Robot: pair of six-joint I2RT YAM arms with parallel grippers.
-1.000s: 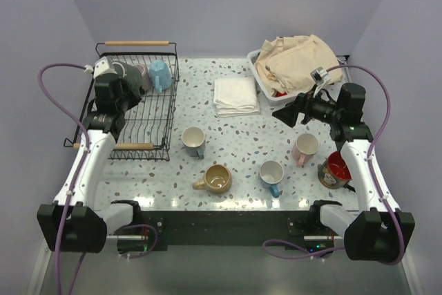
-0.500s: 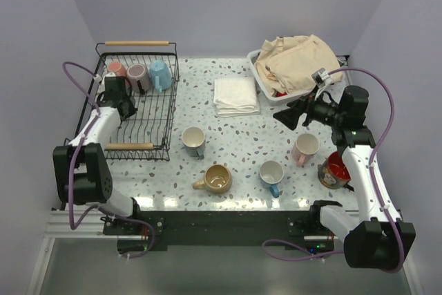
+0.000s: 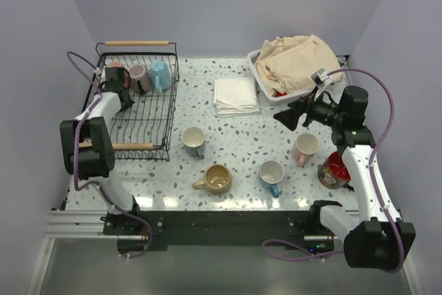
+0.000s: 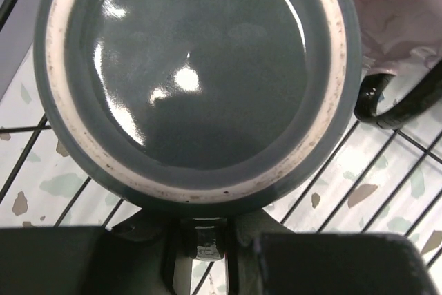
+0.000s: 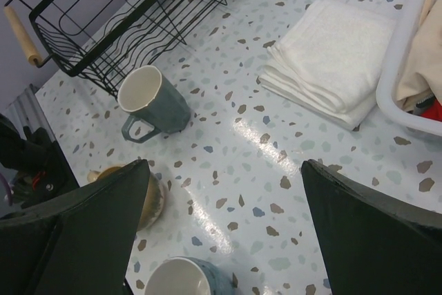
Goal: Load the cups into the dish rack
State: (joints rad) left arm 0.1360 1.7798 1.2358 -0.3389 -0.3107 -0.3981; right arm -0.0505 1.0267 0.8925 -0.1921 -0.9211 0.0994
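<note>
The black wire dish rack with wooden handles stands at the far left. A pink mug, a mauve mug and a light blue mug sit at its far end. My left gripper is inside the rack's far left corner. In the left wrist view it is shut on the handle of a dark grey-teal mug, whose base faces the camera above the rack wires. My right gripper is open and empty above the table, and its wrist view shows bare tabletop between the fingers.
On the table stand a grey-teal mug, a tan mug, a white mug with blue handle, a pale pink mug and a dark mug with red inside. A folded white towel and a white tub with beige cloth lie at the back.
My left arm has lowered the dark grey-teal mug into the rack's far left corner. The right gripper has shifted only slightly.
</note>
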